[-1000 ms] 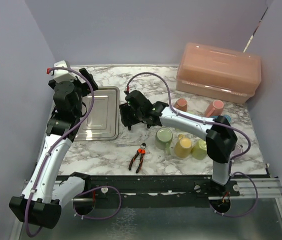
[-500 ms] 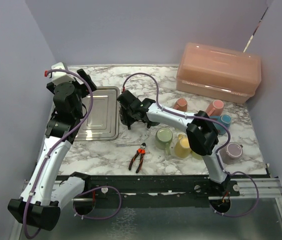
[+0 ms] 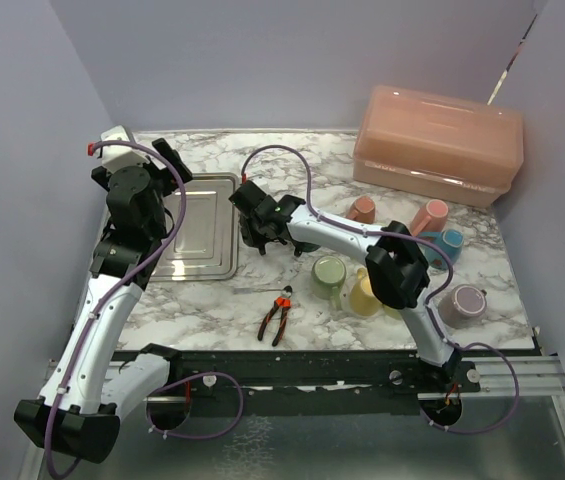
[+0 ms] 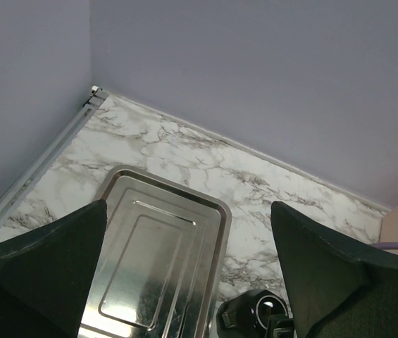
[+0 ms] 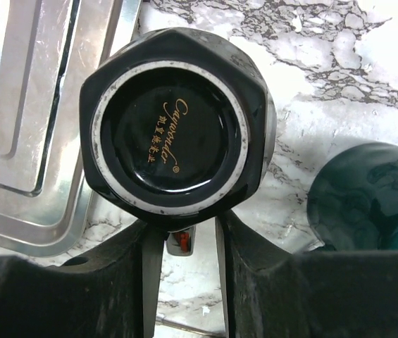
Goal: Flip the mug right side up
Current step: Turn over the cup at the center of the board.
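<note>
A black hexagonal mug [image 5: 170, 137] is bottom-up; its round base with gold lettering faces the right wrist camera. It stands on the marble next to the tray's right edge, and also shows in the left wrist view [image 4: 268, 315]. My right gripper [image 5: 182, 236] is part open around the mug's shiny handle [image 5: 182, 243], one finger on each side. In the top view that gripper [image 3: 255, 222] covers most of the mug. My left gripper [image 4: 188, 211] is open and empty, high above the tray; in the top view it [image 3: 167, 165] is at the back left.
A steel tray [image 3: 200, 225] lies left of the mug. A dark green mug [image 5: 368, 197] is close on its right. Green [image 3: 328, 273], yellow [image 3: 366, 293], pink [image 3: 363, 208] and mauve [image 3: 462, 303] mugs stand to the right. Red pliers [image 3: 277, 315] lie in front. A pink box [image 3: 437, 143] is at the back right.
My right arm has folded, its elbow swinging left, and the gripper has shifted slightly toward the tray. My left arm has barely moved.
</note>
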### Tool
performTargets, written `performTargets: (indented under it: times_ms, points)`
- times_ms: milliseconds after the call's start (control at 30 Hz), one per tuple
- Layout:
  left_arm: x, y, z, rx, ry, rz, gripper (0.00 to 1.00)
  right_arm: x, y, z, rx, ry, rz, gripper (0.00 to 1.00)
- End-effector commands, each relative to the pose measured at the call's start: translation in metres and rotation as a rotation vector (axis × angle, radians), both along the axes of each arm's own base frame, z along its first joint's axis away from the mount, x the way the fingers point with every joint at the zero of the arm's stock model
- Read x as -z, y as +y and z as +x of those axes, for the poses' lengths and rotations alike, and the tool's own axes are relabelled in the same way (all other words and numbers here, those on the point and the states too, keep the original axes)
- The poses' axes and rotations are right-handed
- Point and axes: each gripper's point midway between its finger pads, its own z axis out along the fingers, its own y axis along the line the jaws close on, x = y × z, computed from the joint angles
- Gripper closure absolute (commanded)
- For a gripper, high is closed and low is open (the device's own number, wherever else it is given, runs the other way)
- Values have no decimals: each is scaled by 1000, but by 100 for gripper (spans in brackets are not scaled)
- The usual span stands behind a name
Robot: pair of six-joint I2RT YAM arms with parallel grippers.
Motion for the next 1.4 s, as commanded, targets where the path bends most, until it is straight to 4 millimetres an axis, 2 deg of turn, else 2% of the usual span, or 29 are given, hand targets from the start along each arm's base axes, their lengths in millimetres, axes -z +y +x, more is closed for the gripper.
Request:
performTargets:
  times_ms: [0,233,400,467,600,667,833,967,1067,1267,1367]
  points:
    - [5,4,-4,-24,10,16,1,11,-4,10,-3,-27,-65,62]
    - [7,2,-4,-22,14,29,1,16,-3,12,-8,-34,-68,68]
    - [10,3,-5,-23,18,30,1,7,-2,19,-6,-77,-59,96]
    - [7,-6,-3,32,11,40,1,0,-2,21,-7,-105,-48,99]
    - [1,-39,-1,220,-21,66,1,-22,-1,28,-10,-178,-3,99]
    - [2,-48,-2,261,-30,51,1,-37,2,30,-29,-229,38,99]
    - [5,-50,0,269,-25,38,1,-88,2,39,-38,-374,132,99]
    - [2,-77,-1,417,-39,38,1,-131,-7,46,-12,-475,180,99]
    - [6,-96,-2,513,-46,23,1,-161,-19,51,12,-528,235,99]
    - [6,-116,0,604,-60,-32,1,-233,-55,65,56,-622,383,99]
    - [6,-147,-9,772,-69,-102,1,-274,-76,67,41,-682,461,99]
